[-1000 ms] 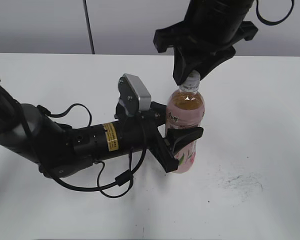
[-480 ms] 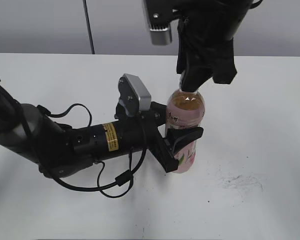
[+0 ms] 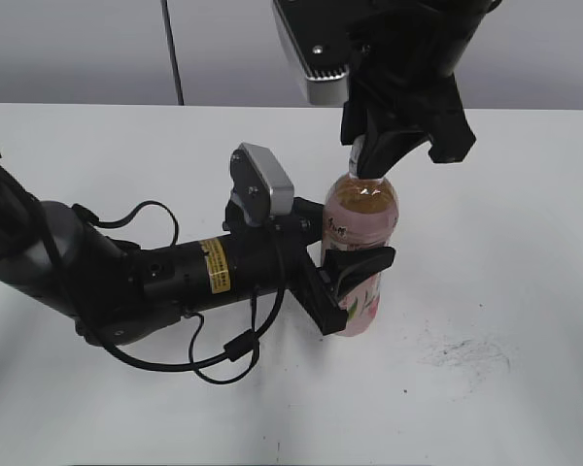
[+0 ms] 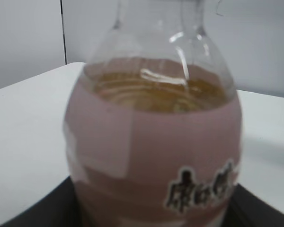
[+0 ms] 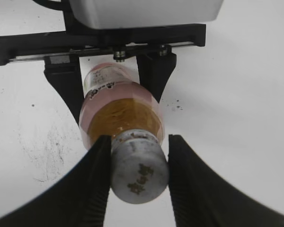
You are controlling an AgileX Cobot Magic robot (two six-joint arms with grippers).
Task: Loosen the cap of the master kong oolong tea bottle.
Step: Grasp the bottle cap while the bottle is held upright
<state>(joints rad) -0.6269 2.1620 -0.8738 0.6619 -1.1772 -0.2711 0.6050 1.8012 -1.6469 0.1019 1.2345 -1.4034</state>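
Rotated further since the earlier frame, the right gripper (image 5: 135,177) clenches the cap (image 5: 139,172) from above. Below, the left gripper (image 3: 355,277) clasps the upright master kong oolong tea bottle (image 3: 360,248), which stands mid-way across the white counter (image 3: 525,243).

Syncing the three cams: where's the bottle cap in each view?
Exterior: cap upper center-right, mostly hidden in the right gripper.
Left wrist: not in frame; only the bottle body.
Right wrist: cap bottom center, between the fingers.
Shared landmark: the bottle's pink label.
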